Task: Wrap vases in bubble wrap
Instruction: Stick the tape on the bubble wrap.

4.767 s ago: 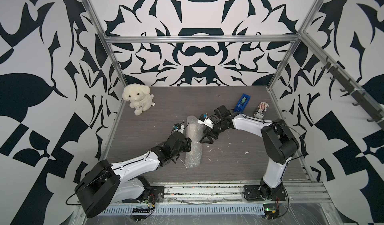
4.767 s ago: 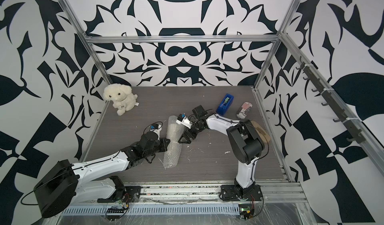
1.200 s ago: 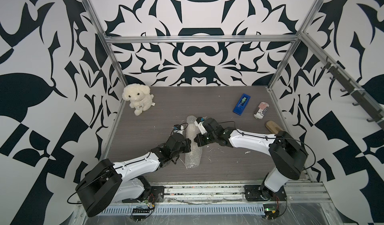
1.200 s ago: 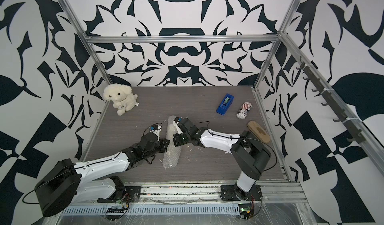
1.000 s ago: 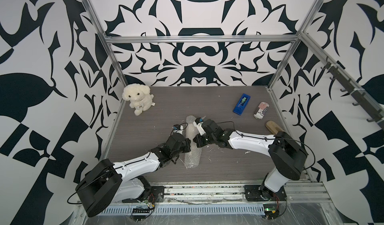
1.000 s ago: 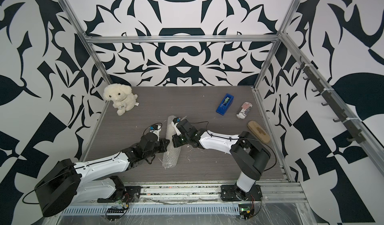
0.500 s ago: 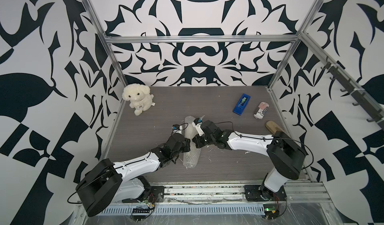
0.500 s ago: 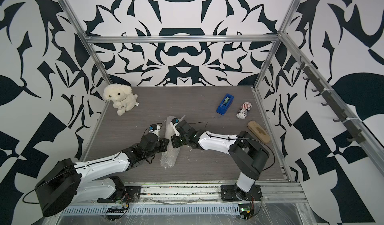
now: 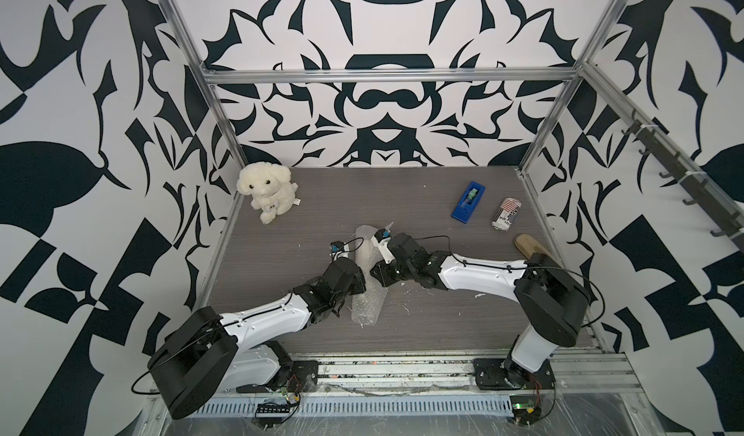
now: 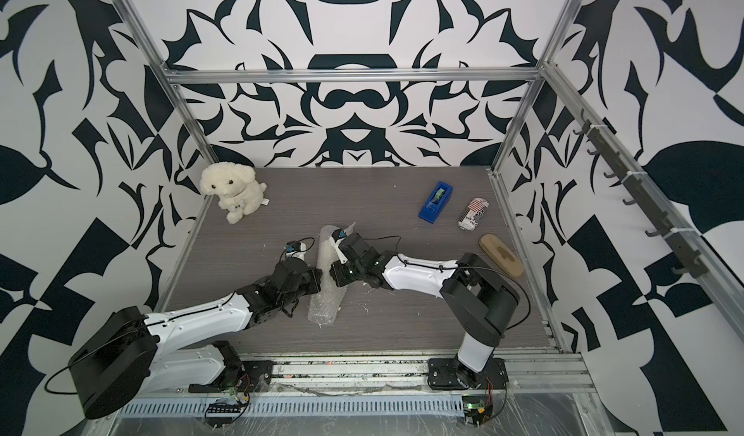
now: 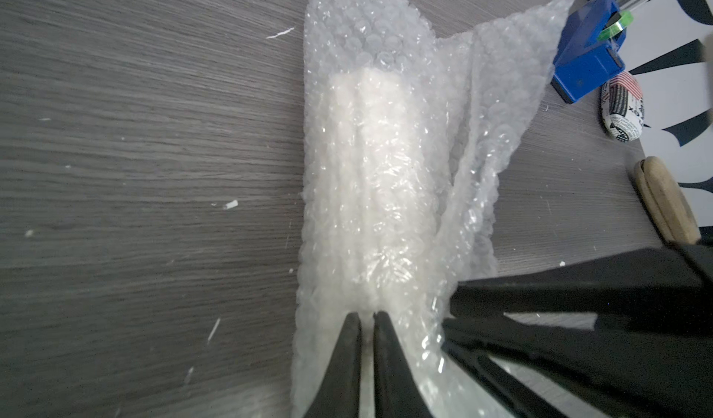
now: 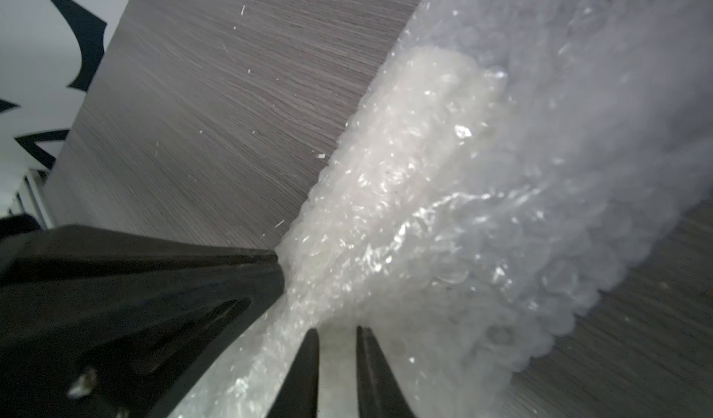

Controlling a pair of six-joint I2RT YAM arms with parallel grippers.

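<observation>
The vase [image 11: 370, 188] was found lying on its side near the middle of the tabletop [image 9: 402, 196], already rolled inside the bubble wrap [image 9: 364, 305], its cream body visible only dimly through the film. Most of the wrapping was judged done. One long flap [image 11: 501, 88] was seen standing loose from the roll, and both ends of the tube were left open and unsecured. Laying that flap down and closing the ends was judged to remain.

The left tool [image 11: 366, 319] was held against the roll with only a slit between its jaws. Whether film was pinched there could not be told. The right tool [image 12: 335, 331] was seen with its jaws parted a little over the wrap, and nothing was visibly clamped.

A plush dog [image 9: 267, 190], a blue tape dispenser [image 9: 468, 201], a printed can [image 9: 506, 212] and a tan wooden piece [image 9: 527, 244] were noted well apart from the roll. Nothing was seen in the way but the two arms crowding each other at the roll's middle.
</observation>
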